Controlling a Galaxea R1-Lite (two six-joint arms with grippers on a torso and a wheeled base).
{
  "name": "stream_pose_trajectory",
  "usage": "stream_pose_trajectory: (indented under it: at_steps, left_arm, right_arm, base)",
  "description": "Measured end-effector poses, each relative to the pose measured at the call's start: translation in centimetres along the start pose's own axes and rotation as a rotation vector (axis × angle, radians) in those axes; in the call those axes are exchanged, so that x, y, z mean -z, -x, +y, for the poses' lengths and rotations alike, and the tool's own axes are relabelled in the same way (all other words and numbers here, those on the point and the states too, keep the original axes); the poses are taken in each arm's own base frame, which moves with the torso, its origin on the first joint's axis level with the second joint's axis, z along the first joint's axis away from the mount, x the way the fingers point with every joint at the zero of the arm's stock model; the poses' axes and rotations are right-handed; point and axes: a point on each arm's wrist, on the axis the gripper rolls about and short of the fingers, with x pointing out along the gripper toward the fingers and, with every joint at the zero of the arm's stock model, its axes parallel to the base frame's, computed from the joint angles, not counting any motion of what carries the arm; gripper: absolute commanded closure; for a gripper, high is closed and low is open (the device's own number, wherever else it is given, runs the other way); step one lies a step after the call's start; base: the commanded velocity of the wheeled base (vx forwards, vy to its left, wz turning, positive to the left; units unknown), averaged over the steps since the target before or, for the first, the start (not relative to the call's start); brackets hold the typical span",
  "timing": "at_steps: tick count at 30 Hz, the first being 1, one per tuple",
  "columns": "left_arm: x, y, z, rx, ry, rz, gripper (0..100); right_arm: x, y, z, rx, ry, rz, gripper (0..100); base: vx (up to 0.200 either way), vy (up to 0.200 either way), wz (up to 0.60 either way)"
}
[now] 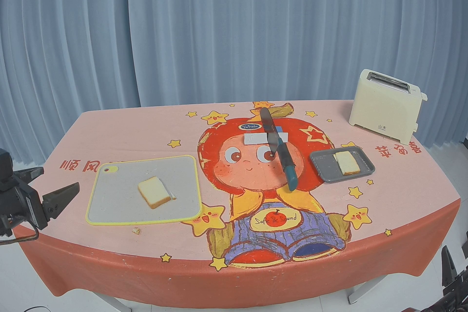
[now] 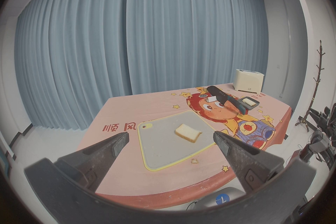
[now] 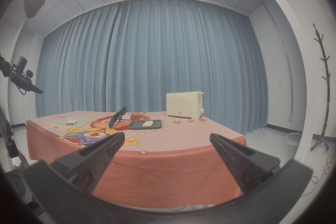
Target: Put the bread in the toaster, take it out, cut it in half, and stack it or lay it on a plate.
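A half slice of bread [image 1: 154, 191] lies on the grey cutting board [image 1: 122, 191] at the table's left. Another piece of bread [image 1: 347, 162] rests in the small grey plate [image 1: 319, 166] to the right. The cream toaster [image 1: 386, 106] stands at the far right corner with its slots empty. A blue-handled knife [image 1: 279, 147] leans on a white rest at the centre. My left gripper [image 1: 51, 185] hangs open off the table's left edge, facing the board [image 2: 157, 144] and bread [image 2: 188, 132]. My right gripper [image 3: 166, 138] is open, low and off the table's right front corner.
A crumb [image 1: 136, 230] lies on the pink tablecloth just in front of the board. Blue curtains hang behind the table. A coat stand [image 3: 323, 88] is by the wall to the right.
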Motion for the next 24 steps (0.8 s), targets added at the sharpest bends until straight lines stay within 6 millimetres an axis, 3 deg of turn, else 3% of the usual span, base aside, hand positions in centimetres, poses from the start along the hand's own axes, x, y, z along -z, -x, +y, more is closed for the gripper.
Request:
stream_pose_trajectory:
  at_steps: [8, 24]
  left_arm:
    - [0.0, -2.2, 0.0, 0.023, 0.034, 0.055, 0]
    - [-0.4, -4.3, -0.5, 0.052, 0.11, 0.113, 0]
  right_arm:
    - [0.0, 0.0, 0.0, 0.0, 0.0, 0.0, 0]
    - [0.0, 0.0, 0.0, -0.001, 0.0, 0.002, 0]
  base:
    - [0.0, 0.0, 0.0]
    - [0.0, 0.0, 0.0]
